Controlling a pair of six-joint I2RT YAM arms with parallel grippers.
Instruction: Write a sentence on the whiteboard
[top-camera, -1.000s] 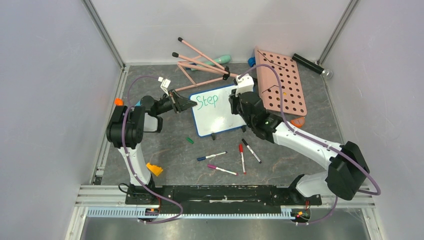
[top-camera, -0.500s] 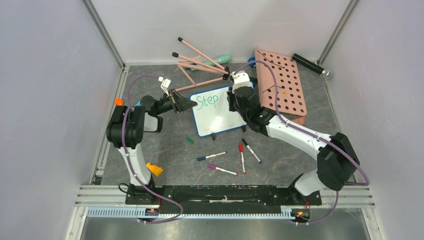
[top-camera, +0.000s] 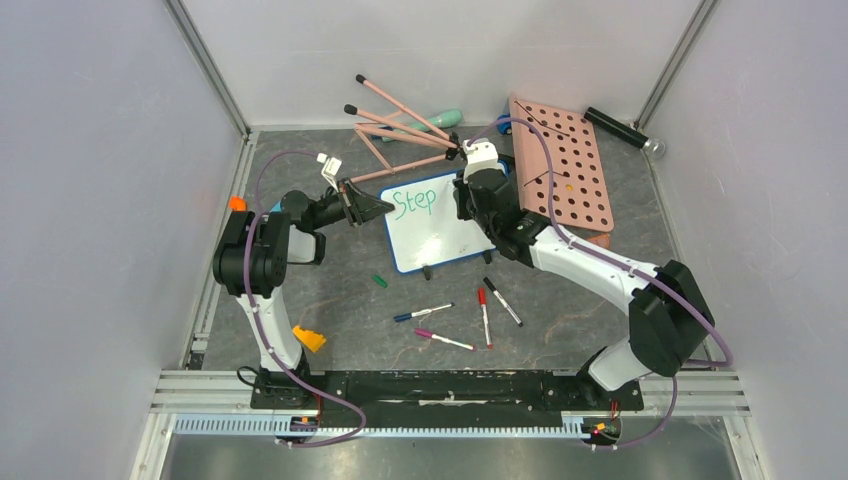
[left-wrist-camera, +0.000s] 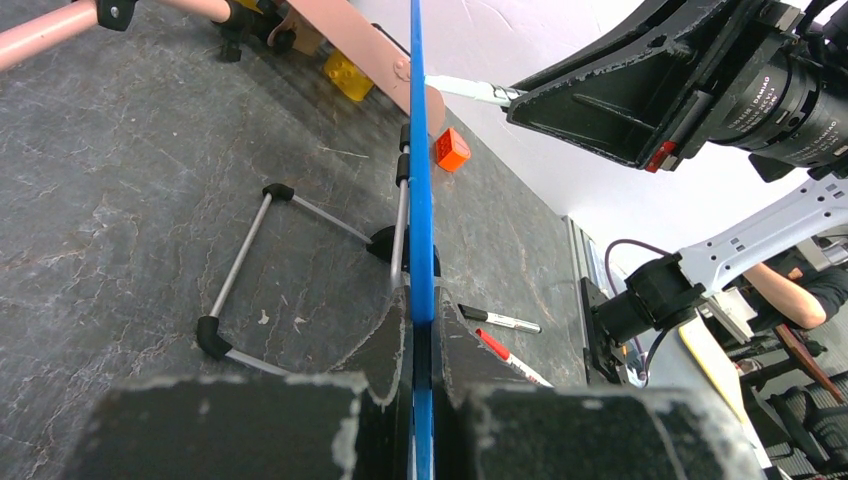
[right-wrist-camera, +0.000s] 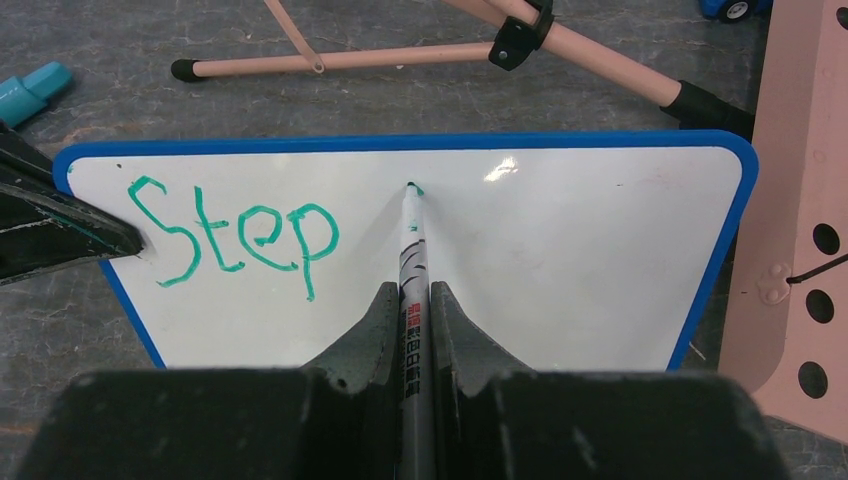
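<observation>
The whiteboard (top-camera: 440, 238), white with a blue frame, stands tilted on small black feet mid-table. Green "Step" (top-camera: 414, 201) is the only writing of the sentence on it, at its top left (right-wrist-camera: 235, 240). My left gripper (top-camera: 383, 208) is shut on the board's left edge, which shows in the left wrist view as a blue strip (left-wrist-camera: 417, 150) pinched between the fingers (left-wrist-camera: 421, 300). My right gripper (right-wrist-camera: 407, 290) is shut on a white marker (right-wrist-camera: 412, 240). The marker's green tip touches the board to the right of "Step". From above, the right wrist (top-camera: 485, 190) hides the marker.
A pink board with round holes (top-camera: 560, 170) lies just right of the whiteboard. Pink rods of a stand (top-camera: 400, 125) lie behind it. Several loose markers (top-camera: 485, 315) and a green cap (top-camera: 379, 281) lie in front. An orange block (top-camera: 308, 338) sits near the left base.
My right wrist has moved a little left and toward the back, over the board's upper right. The left gripper and the board have stayed put.
</observation>
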